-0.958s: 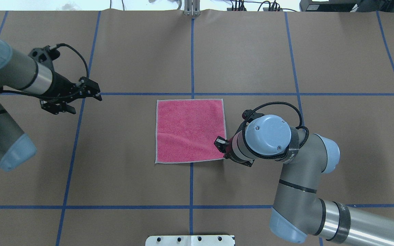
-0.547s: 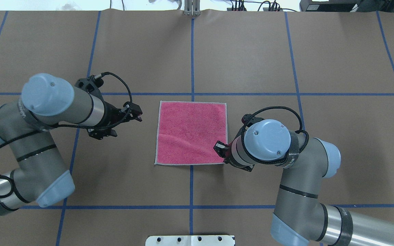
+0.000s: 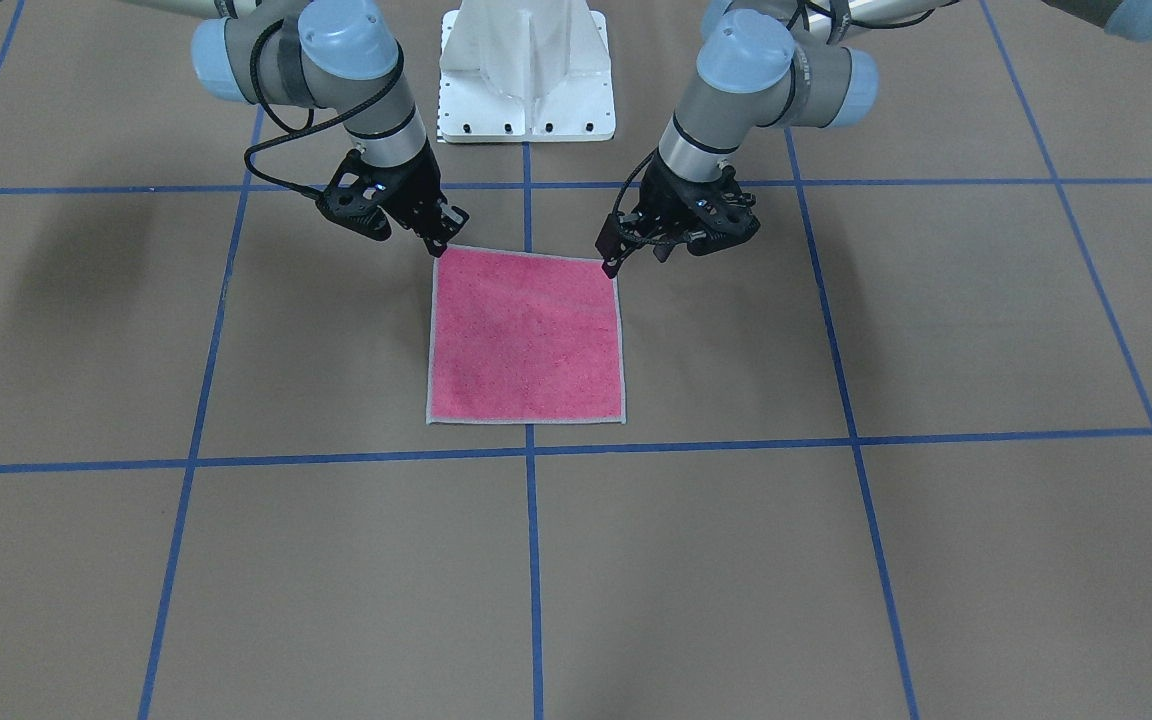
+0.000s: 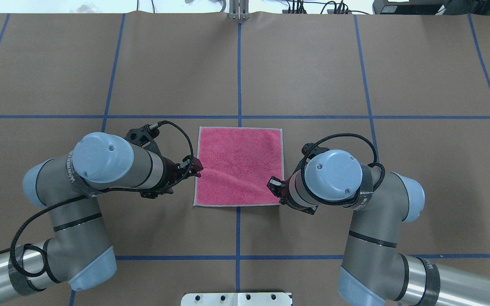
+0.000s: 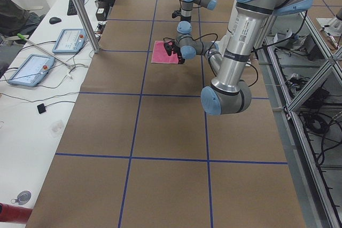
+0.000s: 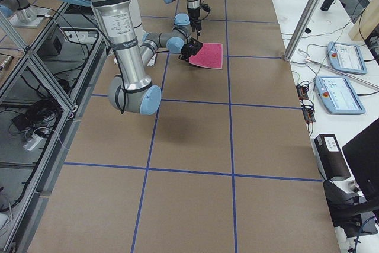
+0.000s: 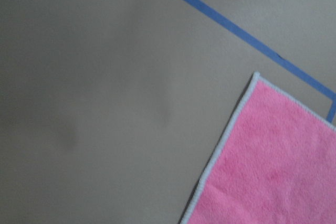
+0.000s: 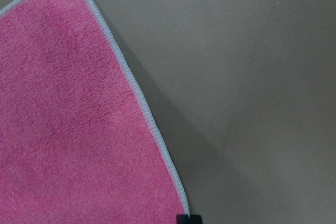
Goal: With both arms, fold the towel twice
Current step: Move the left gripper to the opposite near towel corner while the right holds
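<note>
The towel (image 4: pixel 238 165) lies flat on the table except for the corner held up by my right gripper, pink face up, with its light grey hem showing all round. It also shows in the front view (image 3: pixel 526 335). My left gripper (image 4: pixel 197 168) is low at the towel's left edge, near the corner closest to the robot, and looks open and empty (image 3: pixel 636 255). My right gripper (image 4: pixel 273 186) is low at the towel's right edge, near the other corner closest to the robot, and is shut. The left wrist view shows a towel corner (image 7: pixel 273 166). The right wrist view shows the towel's hem (image 8: pixel 68 129).
The table is covered in brown paper marked with blue tape lines (image 4: pixel 238 68). The white pedestal base (image 3: pixel 526 70) stands at the robot's side. In the exterior left view, tablets (image 5: pixel 32 70) lie on a side bench beyond the table.
My left arm has swung in from the far left and brought its gripper down to the towel's left edge. The right arm has hardly moved.
</note>
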Controlling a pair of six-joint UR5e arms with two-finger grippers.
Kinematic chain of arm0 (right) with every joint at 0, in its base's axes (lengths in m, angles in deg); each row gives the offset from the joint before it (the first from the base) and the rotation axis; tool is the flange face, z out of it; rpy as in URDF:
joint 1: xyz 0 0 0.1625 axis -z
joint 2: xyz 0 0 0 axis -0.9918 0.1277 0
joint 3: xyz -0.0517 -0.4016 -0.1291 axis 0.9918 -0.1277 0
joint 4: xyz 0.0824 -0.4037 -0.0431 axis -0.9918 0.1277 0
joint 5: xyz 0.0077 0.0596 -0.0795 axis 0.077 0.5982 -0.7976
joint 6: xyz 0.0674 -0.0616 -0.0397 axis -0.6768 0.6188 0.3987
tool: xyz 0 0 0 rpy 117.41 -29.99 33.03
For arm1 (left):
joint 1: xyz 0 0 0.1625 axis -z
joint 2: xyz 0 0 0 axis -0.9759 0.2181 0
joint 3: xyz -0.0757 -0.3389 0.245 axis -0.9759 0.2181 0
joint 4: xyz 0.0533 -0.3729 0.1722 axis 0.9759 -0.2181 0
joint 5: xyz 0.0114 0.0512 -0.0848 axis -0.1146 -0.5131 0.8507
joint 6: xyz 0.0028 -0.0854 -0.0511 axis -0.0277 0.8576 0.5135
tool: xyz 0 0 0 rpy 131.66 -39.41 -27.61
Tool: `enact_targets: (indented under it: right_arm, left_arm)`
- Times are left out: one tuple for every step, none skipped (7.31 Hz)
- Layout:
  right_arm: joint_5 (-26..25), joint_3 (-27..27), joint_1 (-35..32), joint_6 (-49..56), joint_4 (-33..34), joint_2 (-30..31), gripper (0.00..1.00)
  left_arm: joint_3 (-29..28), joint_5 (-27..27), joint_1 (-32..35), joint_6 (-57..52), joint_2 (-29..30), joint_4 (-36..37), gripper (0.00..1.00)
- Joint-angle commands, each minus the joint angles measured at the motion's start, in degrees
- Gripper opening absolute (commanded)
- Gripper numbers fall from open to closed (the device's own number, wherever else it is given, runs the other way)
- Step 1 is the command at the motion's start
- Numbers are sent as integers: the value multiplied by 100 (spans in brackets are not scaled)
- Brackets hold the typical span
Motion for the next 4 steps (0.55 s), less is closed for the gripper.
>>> enact_targets:
  right_arm:
    - [0,30,9,0,0,19,0]
    - [0,48,1,0,0,10,0]
    - [0,39,9,0,0,19,0]
    - [0,39,9,0,0,19,0]
  left_arm:
    - [-35,-36,-180,70,34,6,82]
    - [-122,-36,-268,79,104,6,79]
    - [-141,-36,-356,123,105,6,75]
    - [-184,-36,-409,141,105,6,74]
